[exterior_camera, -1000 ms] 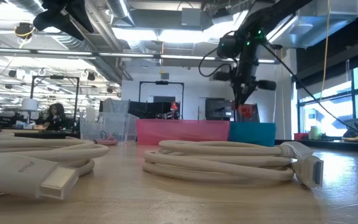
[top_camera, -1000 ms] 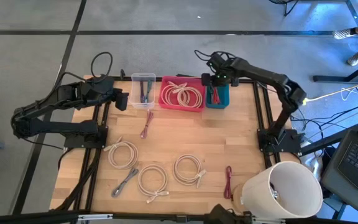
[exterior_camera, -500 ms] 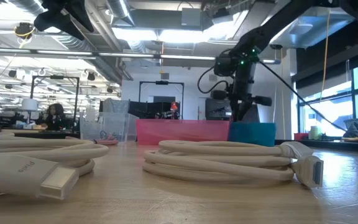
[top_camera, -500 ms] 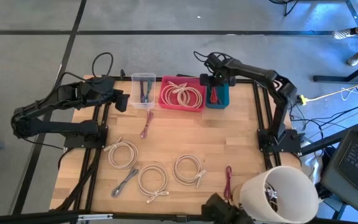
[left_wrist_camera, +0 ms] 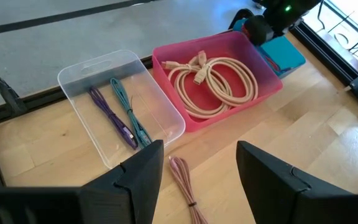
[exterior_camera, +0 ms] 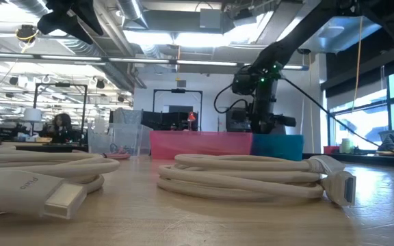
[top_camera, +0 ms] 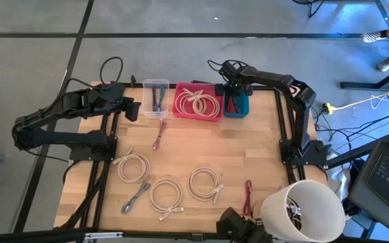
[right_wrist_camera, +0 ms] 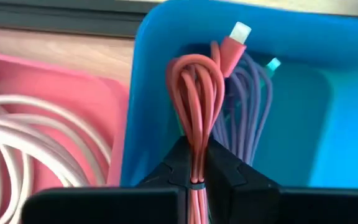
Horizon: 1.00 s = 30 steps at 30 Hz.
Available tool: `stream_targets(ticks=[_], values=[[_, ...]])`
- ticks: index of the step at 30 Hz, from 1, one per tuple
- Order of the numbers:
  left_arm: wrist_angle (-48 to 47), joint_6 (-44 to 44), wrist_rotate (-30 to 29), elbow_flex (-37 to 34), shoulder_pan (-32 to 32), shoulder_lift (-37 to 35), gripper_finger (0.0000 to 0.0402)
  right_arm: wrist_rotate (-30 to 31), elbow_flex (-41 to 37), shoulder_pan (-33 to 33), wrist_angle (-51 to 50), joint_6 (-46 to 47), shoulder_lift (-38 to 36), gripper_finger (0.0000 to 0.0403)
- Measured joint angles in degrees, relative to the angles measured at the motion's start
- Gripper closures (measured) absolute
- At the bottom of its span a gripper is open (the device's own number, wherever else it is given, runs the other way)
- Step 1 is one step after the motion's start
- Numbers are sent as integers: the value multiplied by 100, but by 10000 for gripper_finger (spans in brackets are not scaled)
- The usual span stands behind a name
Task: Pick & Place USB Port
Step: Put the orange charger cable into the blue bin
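The right claw [right_wrist_camera: 196, 163] is clenched on a bundled red USB cable [right_wrist_camera: 194, 93] inside the blue bin [top_camera: 236, 104] at the counter's [top_camera: 201, 148] far edge, while the left claw [left_wrist_camera: 194, 163] hangs released near the clear bin [left_wrist_camera: 120, 106].

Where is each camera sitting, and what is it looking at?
High view: above the table, looking straight down; both arms show.
Low view: at table-top height, looking across the white cable coil into the room; the right arm comes down from above.
Left wrist view: on the left arm, facing the clear bin and pink bin; left claw open.
Right wrist view: on the right arm, looking into the blue bin; right claw shut on the red cable.
Shared: the blue bin appears in all four views.
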Motion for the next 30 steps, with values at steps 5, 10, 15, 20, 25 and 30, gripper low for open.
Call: stream_targets(ticks=[5,10,15,20,25,30], values=[[-2,0,3,0,0,-1,206,-105,0,-34,10,-77,162,380],[-38,0,42,0,-1,-2,206,-1,0,-34,-6,-62,179,378],[-42,-2,44,0,-1,0,206,41,0,-44,-24,-70,181,327],[-44,-4,44,0,-1,0,206,84,-2,-46,107,-58,180,279],[-44,-4,44,0,0,0,206,206,-4,6,339,-85,102,246],[-44,-11,44,0,-1,0,206,676,-4,106,274,-208,-184,222]])
